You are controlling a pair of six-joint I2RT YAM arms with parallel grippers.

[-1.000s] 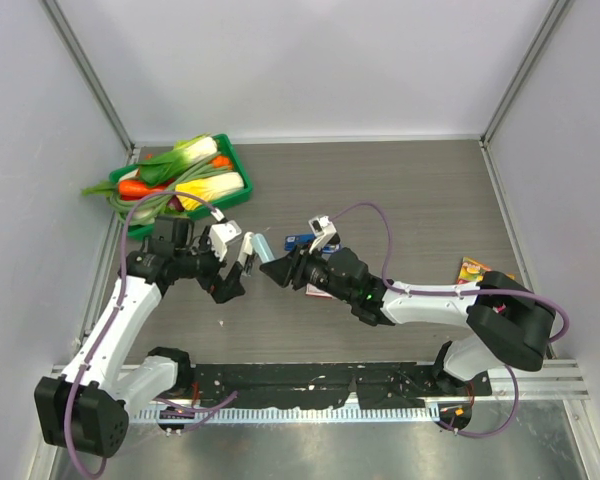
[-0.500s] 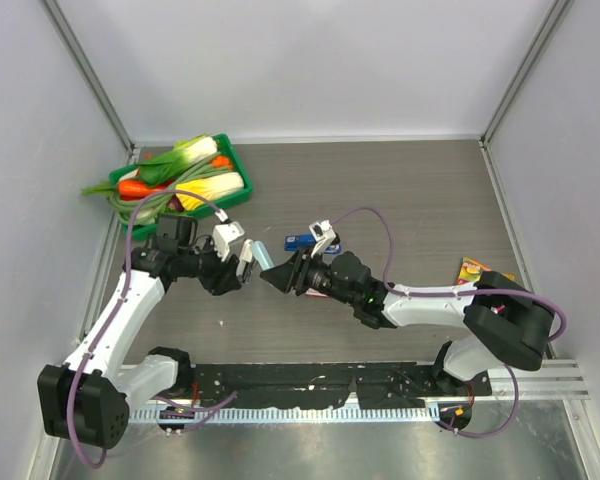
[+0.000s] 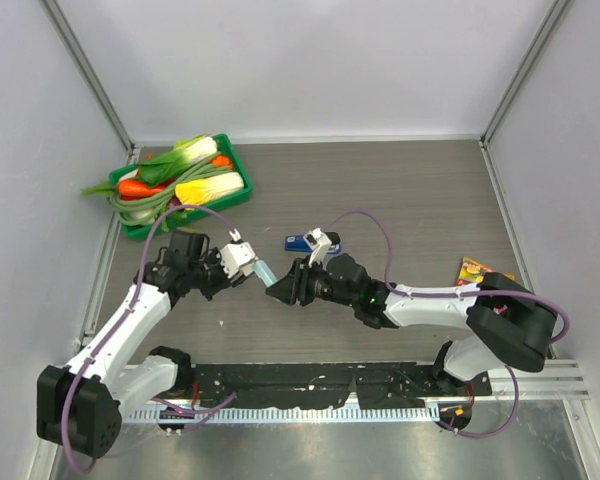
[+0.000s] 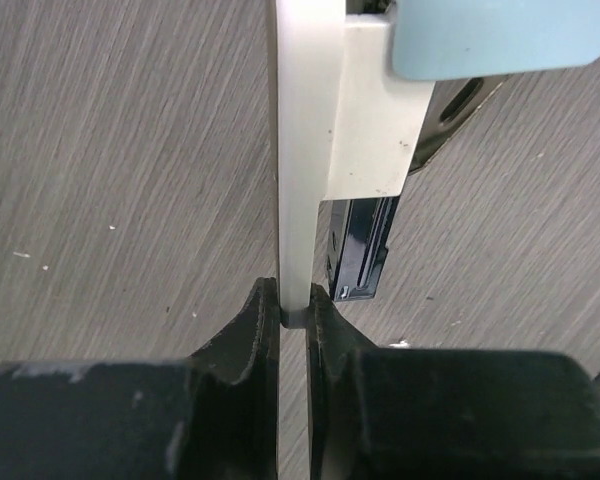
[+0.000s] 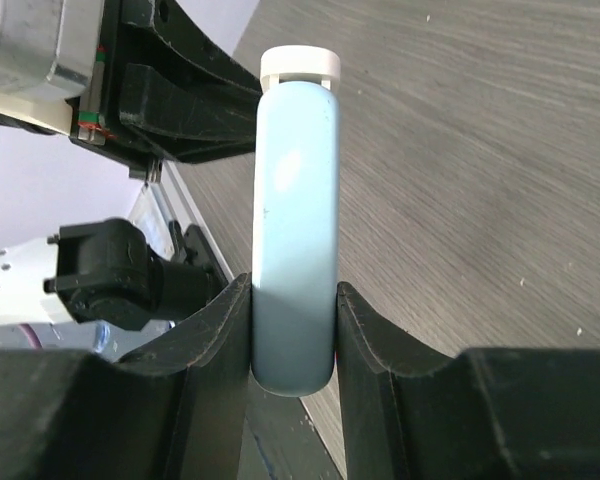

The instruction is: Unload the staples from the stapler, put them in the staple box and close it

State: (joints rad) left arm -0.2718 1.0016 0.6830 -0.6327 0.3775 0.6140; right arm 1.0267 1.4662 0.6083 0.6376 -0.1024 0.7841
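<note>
Top view: the left end effector and the right end effector meet low over the grey wood-grain desk. A pale teal rounded stapler with white underside spans between them. A slim blue object lies on the desk just beyond the right end effector.

Left wrist view: the fingers are pressed together on the stapler's thin white plate, with its dark metal part beyond.

Right wrist view: the fingers pinch the stapler's teal end.

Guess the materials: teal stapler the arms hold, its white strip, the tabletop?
The teal stapler: likely moulded plastic, smooth satin; soft highlight, rounded edges.
The white strip: probably plastic too, matte; flat, even colour, no metallic shine.
The tabletop: grey wood-grain, matte; looks like laminate, but real wood can't be ruled out.
</note>
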